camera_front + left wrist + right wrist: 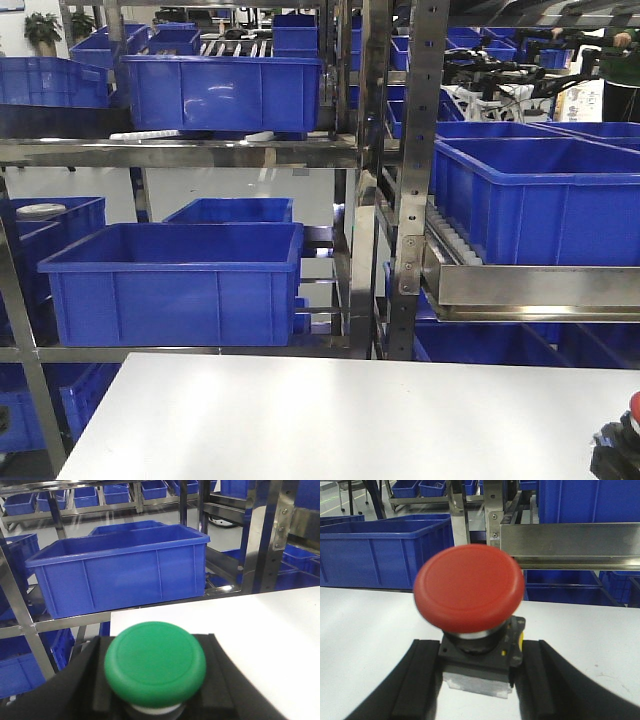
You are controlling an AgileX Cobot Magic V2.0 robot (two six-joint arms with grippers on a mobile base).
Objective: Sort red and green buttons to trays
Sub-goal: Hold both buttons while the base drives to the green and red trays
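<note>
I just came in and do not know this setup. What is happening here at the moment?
A two-armed robot is sorting push buttons. Its left gripper holds the green button between its fingers, and its right gripper holds the red button the same way, both at the white table. Neither button is in a tray yet. No tray shows in these views, only blue bins on the racks behind.

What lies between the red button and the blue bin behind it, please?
In the right wrist view, only bare white table stretches from the red button, held in the right tool, back to the blue bin; nothing rests there.
</note>
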